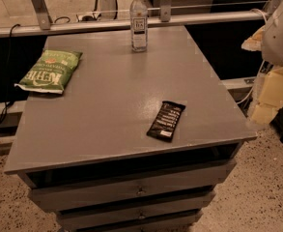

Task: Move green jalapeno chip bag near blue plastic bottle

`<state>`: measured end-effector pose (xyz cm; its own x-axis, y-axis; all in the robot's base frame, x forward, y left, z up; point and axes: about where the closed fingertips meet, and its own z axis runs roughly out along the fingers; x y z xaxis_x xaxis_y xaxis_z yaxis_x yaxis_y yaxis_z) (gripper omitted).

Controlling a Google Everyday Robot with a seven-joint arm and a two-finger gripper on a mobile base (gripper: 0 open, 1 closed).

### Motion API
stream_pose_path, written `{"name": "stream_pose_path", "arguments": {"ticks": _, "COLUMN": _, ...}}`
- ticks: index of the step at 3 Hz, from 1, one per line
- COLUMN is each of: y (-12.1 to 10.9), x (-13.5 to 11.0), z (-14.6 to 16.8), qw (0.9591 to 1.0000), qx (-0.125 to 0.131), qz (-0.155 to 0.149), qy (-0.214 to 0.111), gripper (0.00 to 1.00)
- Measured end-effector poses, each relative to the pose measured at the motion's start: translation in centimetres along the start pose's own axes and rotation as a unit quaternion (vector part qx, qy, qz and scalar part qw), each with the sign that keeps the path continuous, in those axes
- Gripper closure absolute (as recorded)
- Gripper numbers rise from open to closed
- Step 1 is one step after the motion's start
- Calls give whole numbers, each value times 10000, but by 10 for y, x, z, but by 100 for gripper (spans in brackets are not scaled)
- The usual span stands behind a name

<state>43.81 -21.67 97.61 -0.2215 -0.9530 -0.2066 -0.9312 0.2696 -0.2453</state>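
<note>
Green jalapeno chip bag (49, 71): green, white lettering. Blue plastic bottle (139, 21): clear, white cap, light label. Table (112, 93) grey. Gripper (269, 100), right edge: apparently cream.

Only one arm (276, 57) shows, at the far right of the scene, partly cut off by the edge. Top section is a big white rounded housing (282, 28), approx. level w/ the far side of the scene. Pale cream blocky segments (276, 88) hang below it, stepping down & a bit left. The gripper (261, 111) seems to be the lowest pale piece, mid-height on the right side, tilted down-left, raised & touching nothing that can be made out.
</note>
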Motion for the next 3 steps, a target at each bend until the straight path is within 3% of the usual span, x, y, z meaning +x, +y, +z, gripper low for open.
{"name": "stream_pose_path", "arguments": {"ticks": 1, "y": 0, "x": 0, "z": 0, "qw": 10000, "qx": 0, "qz": -1, "qy": -1, "gripper": 0}}
{"name": "stream_pose_path", "arguments": {"ticks": 2, "y": 11, "x": -33, "z": 26, "qw": 9980, "qx": -280, "qz": -541, "qy": -195, "gripper": 0}}
{"name": "stream_pose_path", "arguments": {"ticks": 3, "y": 30, "x": -101, "z": 81, "qw": 9851, "qx": -887, "qz": -1235, "qy": -800, "gripper": 0}}
